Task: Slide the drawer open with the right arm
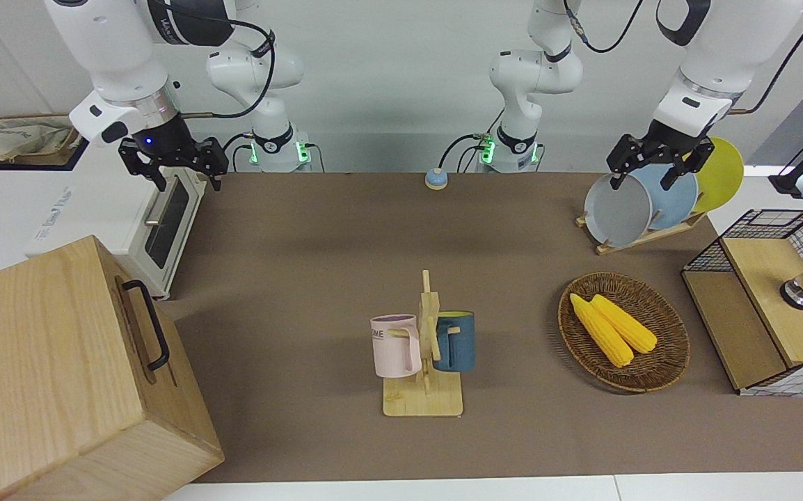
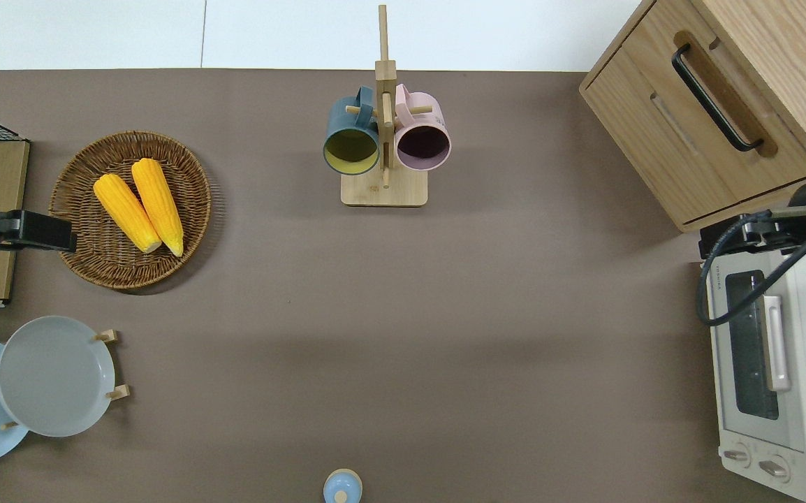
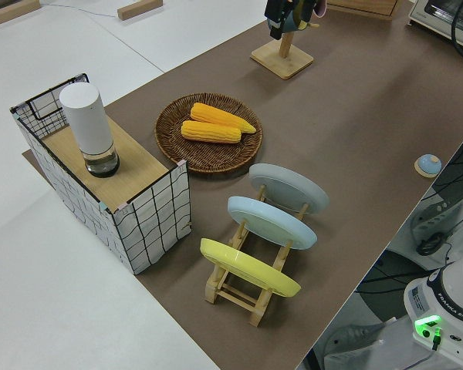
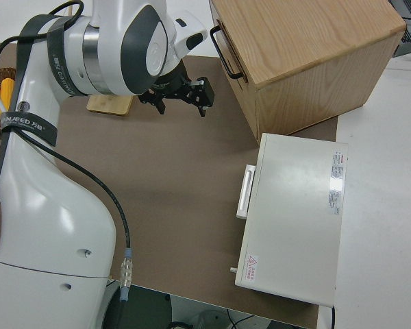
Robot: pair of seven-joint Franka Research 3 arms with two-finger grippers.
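Observation:
The drawer [image 2: 710, 140] is the light-wood front of a big wooden cabinet [image 1: 40, 362] at the right arm's end of the table. It sits flush with the cabinet, and its black bar handle [image 1: 147, 323] is free. My right gripper [image 1: 186, 174], with a blue light at its wrist, hangs open and holds nothing. In the overhead view the right gripper [image 2: 742, 234] is over the edge of the toaster oven [image 2: 766, 363] next to the cabinet, short of the handle [image 4: 226, 51]. In the right side view its fingers [image 4: 204, 104] are spread. The left gripper [image 1: 652, 174] is parked and open.
The white toaster oven [image 1: 130, 223] stands beside the cabinet, nearer to the robots. A mug rack [image 1: 426, 348] with two mugs stands mid-table. A basket of corn [image 1: 624, 330], a plate rack [image 1: 645, 205] and a wire-mesh box [image 1: 770, 299] are at the left arm's end.

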